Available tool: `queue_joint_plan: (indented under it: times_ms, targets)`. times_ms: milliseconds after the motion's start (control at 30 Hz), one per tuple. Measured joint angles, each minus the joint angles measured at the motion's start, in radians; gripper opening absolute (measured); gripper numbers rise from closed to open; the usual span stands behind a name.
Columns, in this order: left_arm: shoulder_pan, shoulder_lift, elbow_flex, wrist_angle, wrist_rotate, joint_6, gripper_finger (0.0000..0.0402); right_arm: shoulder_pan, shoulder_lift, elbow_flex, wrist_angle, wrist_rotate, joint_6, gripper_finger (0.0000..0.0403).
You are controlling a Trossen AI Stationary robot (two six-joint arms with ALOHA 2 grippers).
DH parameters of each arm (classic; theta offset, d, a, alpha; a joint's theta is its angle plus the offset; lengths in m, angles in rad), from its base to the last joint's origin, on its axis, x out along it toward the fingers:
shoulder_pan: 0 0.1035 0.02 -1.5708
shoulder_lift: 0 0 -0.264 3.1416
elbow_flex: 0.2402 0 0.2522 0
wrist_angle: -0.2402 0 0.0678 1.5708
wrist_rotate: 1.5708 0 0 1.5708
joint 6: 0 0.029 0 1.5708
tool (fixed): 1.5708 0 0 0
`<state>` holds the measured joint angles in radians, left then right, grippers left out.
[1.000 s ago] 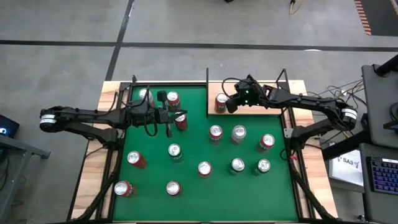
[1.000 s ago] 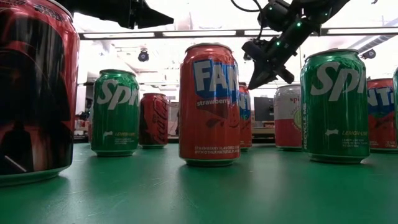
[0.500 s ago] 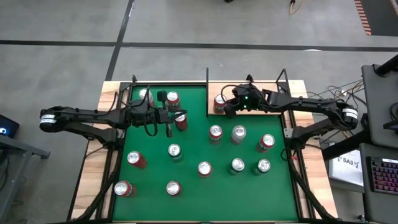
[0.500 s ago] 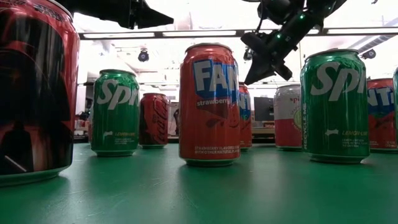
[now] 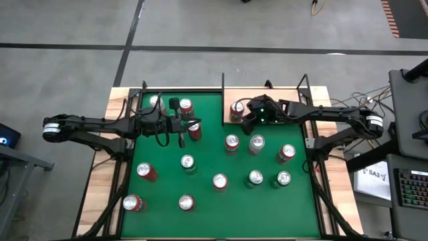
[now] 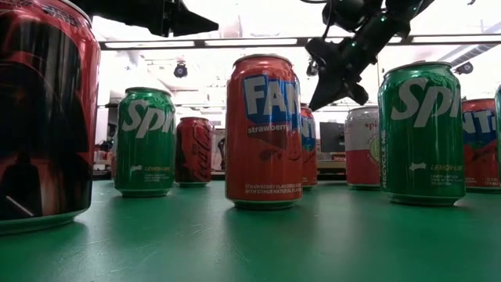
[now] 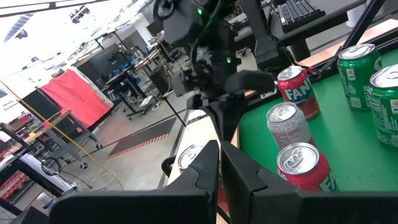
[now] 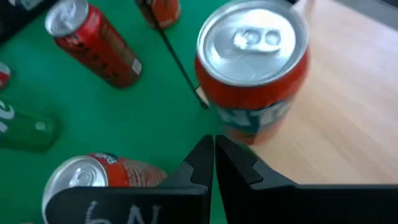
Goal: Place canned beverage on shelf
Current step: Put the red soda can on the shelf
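Observation:
An orange-red can (image 5: 237,110) (image 8: 252,62) stands upright on its base at the left end of the pale wooden shelf (image 5: 281,100) (image 8: 339,118), at the table's far right. My right gripper (image 5: 247,124) (image 8: 213,149) is shut and slants down just on the near side of that can, over the shelf's edge; nothing is between its fingers. My left gripper (image 5: 190,123) (image 7: 219,155) is shut and held level above the green felt at the far left, between two red cans (image 5: 186,106) (image 5: 194,130), holding nothing.
Several cans stand upright on the green felt (image 5: 167,184), among them a red one (image 5: 231,142) and a silver one (image 5: 256,143) just on the near side of my right gripper. Thin black rods (image 8: 180,62) edge the shelf. Wooden strips (image 5: 100,181) flank the felt.
My right gripper has drawn back from over the shelf toward the table's near edge and a little leftward, staying shut. The can on the shelf has stayed where it was.

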<state>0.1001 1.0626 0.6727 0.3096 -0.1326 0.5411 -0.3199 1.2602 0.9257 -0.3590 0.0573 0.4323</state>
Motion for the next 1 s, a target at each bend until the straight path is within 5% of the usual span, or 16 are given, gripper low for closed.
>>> queue_joint_plan:
  times_ms: [200,1000]
  targets:
    - [0.000,0.000,0.000,0.000,0.000,0.000,0.0000,-0.001,0.048,0.000,0.035,0.077,-0.050,0.0009]
    - [0.000,0.000,0.000,-0.004,0.000,0.000,0.0000,-0.007,0.098,0.000,0.212,0.028,-0.120,0.0009]
